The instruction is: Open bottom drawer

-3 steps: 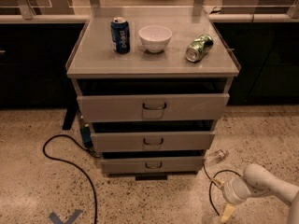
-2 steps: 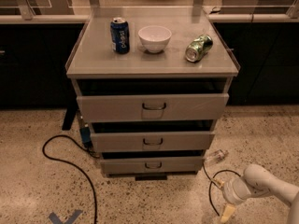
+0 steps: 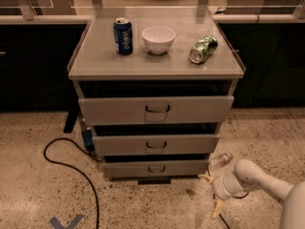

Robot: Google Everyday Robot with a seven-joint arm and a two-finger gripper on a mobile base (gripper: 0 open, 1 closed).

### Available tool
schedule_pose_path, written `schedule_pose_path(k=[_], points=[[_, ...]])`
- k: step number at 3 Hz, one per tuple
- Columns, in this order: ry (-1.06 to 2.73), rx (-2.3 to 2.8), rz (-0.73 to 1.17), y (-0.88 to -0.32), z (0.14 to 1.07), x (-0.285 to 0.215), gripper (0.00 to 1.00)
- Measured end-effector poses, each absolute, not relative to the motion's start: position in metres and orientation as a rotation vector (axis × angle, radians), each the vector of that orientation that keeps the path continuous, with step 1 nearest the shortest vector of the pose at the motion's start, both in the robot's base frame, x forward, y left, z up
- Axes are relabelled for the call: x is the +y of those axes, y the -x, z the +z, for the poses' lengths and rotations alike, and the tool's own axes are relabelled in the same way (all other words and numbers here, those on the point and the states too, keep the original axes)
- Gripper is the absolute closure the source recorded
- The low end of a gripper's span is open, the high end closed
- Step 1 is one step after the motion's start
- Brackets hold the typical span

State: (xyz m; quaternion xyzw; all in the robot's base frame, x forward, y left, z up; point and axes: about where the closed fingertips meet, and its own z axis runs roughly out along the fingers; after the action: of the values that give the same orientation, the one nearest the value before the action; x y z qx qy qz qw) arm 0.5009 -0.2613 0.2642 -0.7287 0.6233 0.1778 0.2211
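The grey cabinet has three drawers, each pulled out a little. The bottom drawer is the lowest and has the narrowest front, with a small dark wire handle at its centre. My gripper hangs low over the floor, to the right of the bottom drawer's right end and a little in front of it. It touches nothing. Its two yellowish fingertips stand apart, so it is open and empty.
On the cabinet top stand a blue can, a white bowl and a green can lying on its side. A black cable loops over the floor at the left. A small clear object lies by the cabinet's right foot.
My gripper and forearm have moved a little to the left, closer to the cabinet's lower right corner. The drawers and the things on top have not moved.
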Motion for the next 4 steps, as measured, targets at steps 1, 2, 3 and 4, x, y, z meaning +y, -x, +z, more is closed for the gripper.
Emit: schedule_pose_path(k=[1,2,3,4], points=[[2.035,1.677,0.487,-0.502,0.264,-0.255,0.00],[2.035,1.677,0.487,-0.502,0.264,-0.255,0.00],[2.061,1.623,0.418,-0.512,0.254,-0.238,0.00],[2.016,1.511,0.268,-0.532,0.262,-0.201,0.00]])
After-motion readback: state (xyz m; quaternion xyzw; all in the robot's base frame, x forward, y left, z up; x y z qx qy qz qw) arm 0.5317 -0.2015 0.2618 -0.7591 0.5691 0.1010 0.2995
